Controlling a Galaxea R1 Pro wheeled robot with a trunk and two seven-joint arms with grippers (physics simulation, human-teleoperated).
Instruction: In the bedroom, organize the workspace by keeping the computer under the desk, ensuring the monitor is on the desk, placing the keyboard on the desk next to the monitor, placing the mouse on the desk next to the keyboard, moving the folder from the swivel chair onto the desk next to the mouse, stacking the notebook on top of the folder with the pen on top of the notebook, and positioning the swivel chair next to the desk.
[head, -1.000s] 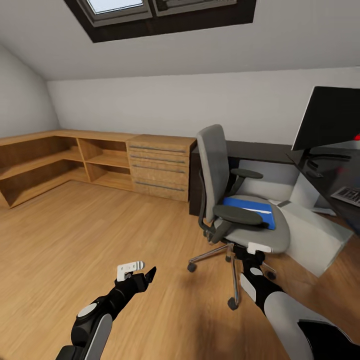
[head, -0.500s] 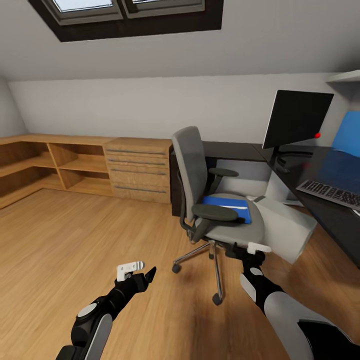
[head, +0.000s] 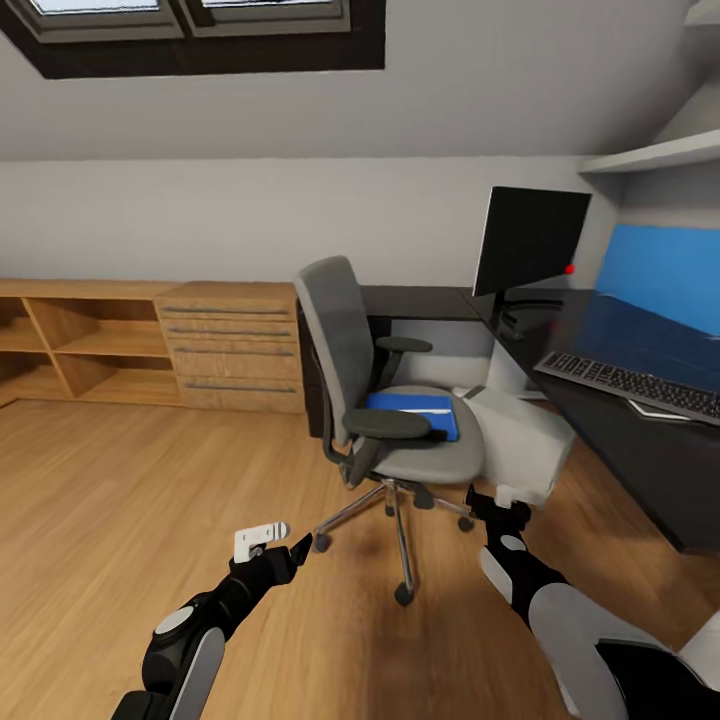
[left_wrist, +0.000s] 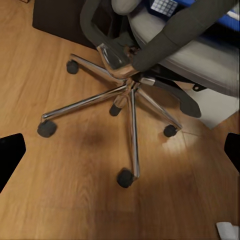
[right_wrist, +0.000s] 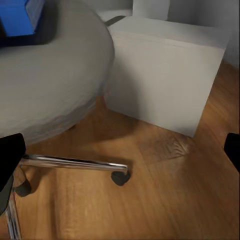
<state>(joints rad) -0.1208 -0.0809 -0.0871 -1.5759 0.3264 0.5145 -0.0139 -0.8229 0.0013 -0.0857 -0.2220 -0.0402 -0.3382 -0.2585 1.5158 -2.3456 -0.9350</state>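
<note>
The grey swivel chair (head: 385, 400) stands on the wooden floor left of the black desk (head: 600, 335), with the blue folder (head: 412, 414) flat on its seat. On the desk stand the monitor (head: 530, 240) and, nearer me, the keyboard (head: 630, 384). The light grey computer (head: 520, 440) sits on the floor between chair and desk. My left gripper (head: 282, 542) hangs open over the floor left of the chair's chrome base (left_wrist: 127, 95). My right gripper (head: 500, 503) is open, low beside the seat (right_wrist: 45, 85) and the computer (right_wrist: 165, 70). Mouse, notebook and pen are out of view.
A light wooden drawer cabinet (head: 235, 345) and open shelves (head: 90, 345) line the back wall at the left. A blue panel (head: 665, 275) stands at the desk's right end under a wall shelf (head: 655, 155). Bare wooden floor (head: 130, 500) stretches left of the chair.
The whole head view has swung to the right: chair, cabinet and monitor sit further left in the picture, and more of the desk and keyboard shows. Both arms hold the same pose.
</note>
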